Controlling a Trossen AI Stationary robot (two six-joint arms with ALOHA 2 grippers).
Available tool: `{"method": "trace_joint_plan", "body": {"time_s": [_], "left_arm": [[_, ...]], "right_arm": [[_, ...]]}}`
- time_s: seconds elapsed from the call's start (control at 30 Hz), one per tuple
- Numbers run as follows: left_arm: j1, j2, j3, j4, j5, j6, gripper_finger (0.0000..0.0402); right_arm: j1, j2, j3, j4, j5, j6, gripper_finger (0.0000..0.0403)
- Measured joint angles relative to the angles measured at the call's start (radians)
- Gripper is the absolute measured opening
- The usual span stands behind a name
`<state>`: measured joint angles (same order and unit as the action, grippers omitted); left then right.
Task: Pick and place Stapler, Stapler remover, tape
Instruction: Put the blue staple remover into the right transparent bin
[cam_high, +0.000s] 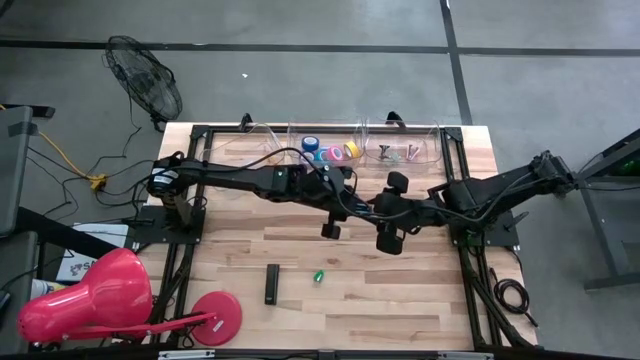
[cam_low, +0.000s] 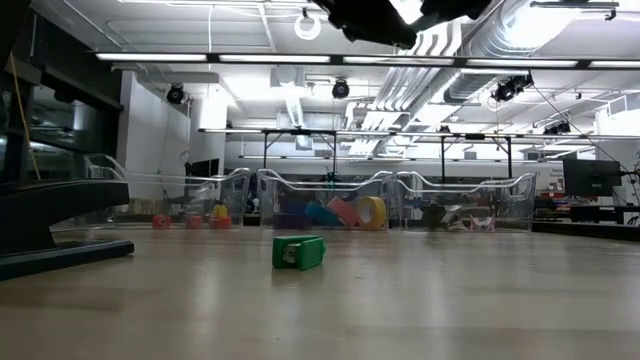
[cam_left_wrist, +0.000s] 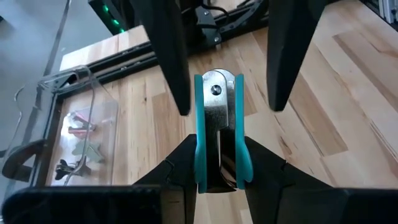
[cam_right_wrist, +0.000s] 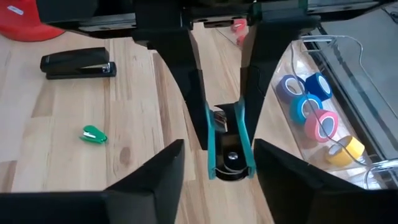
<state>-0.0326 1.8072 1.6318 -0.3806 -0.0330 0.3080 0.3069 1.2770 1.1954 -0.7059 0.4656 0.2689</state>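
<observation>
A teal and chrome staple remover is held in the air over the table's middle by my left gripper (cam_left_wrist: 221, 152), which is shut on it. My right gripper (cam_right_wrist: 219, 148) is open. Its fingers (cam_left_wrist: 171, 56) stand on either side of the staple remover's free end without touching it. A black stapler (cam_high: 272, 284) lies flat on the table near the front. A green staple remover (cam_high: 319, 276) lies beside it. The tape rolls (cam_right_wrist: 314, 109), blue, pink and yellow, sit in the middle clear bin at the far edge. My left gripper pinches the teal staple remover between its two fingers (cam_left_wrist: 186, 165), on the staple remover's teal sides (cam_left_wrist: 200, 155) at the end away from the right arm. The fingers lie along its length, coming from the table's left. The staple remover is lifted clear, and its riveted end (cam_left_wrist: 215, 89) points toward the right gripper.
Clear bins (cam_high: 345, 140) line the far edge. The right one holds staple removers (cam_left_wrist: 78, 143). A red lamp with a flat red disc base (cam_high: 215, 320) stands at the near left corner. Bare wood lies between the near objects and the bins.
</observation>
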Motion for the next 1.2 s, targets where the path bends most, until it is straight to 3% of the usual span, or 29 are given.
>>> {"method": "trace_joint_plan", "body": {"time_s": [0.5, 1.0, 1.2], "left_arm": [[0.000, 0.000, 0.000, 0.034, 0.032, -0.010, 0.0088], [0.000, 0.000, 0.000, 0.033, 0.051, -0.026, 0.0089], [0.000, 0.001, 0.000, 0.033, 0.054, -0.025, 0.0113]], "right_arm": [[0.000, 0.000, 0.000, -0.001, -0.003, -0.011, 0.0089], [0.000, 0.000, 0.001, 0.000, -0.018, -0.026, 0.0084], [0.000, 0.000, 0.001, 0.001, -0.042, -0.027, 0.0084]]}}
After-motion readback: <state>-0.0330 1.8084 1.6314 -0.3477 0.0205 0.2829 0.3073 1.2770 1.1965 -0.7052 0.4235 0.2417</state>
